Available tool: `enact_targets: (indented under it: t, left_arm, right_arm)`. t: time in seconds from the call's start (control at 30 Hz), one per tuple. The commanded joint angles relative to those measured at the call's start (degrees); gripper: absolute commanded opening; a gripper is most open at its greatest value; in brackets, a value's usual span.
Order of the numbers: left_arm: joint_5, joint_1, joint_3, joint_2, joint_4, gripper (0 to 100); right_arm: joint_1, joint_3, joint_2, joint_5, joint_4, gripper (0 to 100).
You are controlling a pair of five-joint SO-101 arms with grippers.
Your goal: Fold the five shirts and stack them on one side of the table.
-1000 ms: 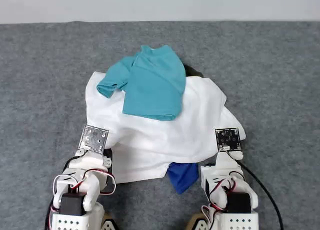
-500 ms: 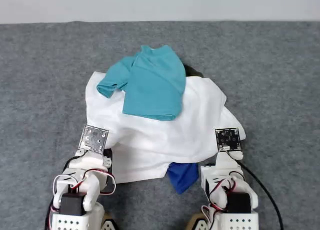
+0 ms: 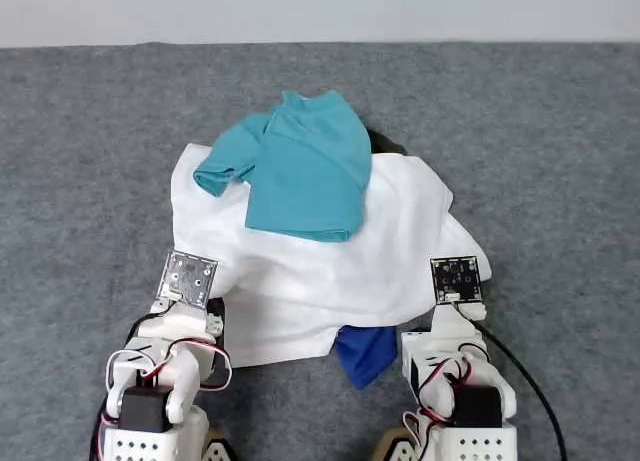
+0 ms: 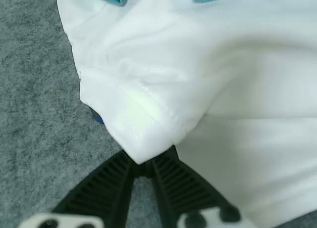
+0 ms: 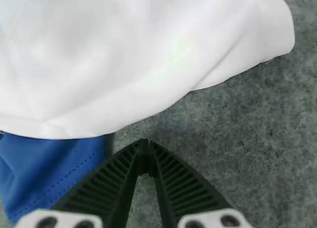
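On the table (image 3: 90, 131), high view: teal shirt (image 3: 305, 171) atop spread white shirt (image 3: 320, 271); blue shirt (image 3: 365, 353) peeking from its near edge.
Left wrist view: left gripper (image 4: 147, 164) closed, tip under white shirt's hem.
Right wrist view: right gripper (image 5: 144, 145) closed, empty, beside blue shirt.

The shirt pile takes the middle of the table (image 3: 90, 131). The white shirt (image 3: 320, 266) spreads widest, the teal shirt (image 3: 305, 171) lies on its far part, and the blue shirt (image 3: 365, 353) sticks out from under its near hem, between the two arms. Bare grey surface runs along the left, right and far edges, giving room to pass round the pile on either side. The left gripper (image 4: 147, 168), jaws closed together, sits right against a folded corner of the white shirt. The right gripper (image 5: 143, 148), also closed, points at bare table just beside the white hem and the blue cloth.
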Motion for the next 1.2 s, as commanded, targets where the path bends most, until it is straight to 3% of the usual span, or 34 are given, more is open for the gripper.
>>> enact_targets:
  t: [0.0,0.47,0.77,0.93,1.17]
  left_arm:
    - [0.53,-0.09,-0.22,-0.35,-1.14,1]
    - [0.53,0.62,-0.22,-0.35,-1.14,1]
    - [0.18,7.03,-0.22,-0.44,2.90,1]
    - [0.26,7.03,-0.66,-0.44,-3.08,1]
    - [0.35,7.47,-12.97,-0.35,-4.66,1]
  right_arm:
    - [-0.04,0.79,-0.31,0.53,0.31,0.9]
    - [-0.04,0.79,-0.31,0.53,0.31,0.9]
    - [-0.04,0.79,-0.31,0.53,0.31,0.9]
    - [-0.04,0.79,-0.31,0.53,0.31,0.9]
    - [-0.04,0.79,-0.31,0.53,0.31,0.9]
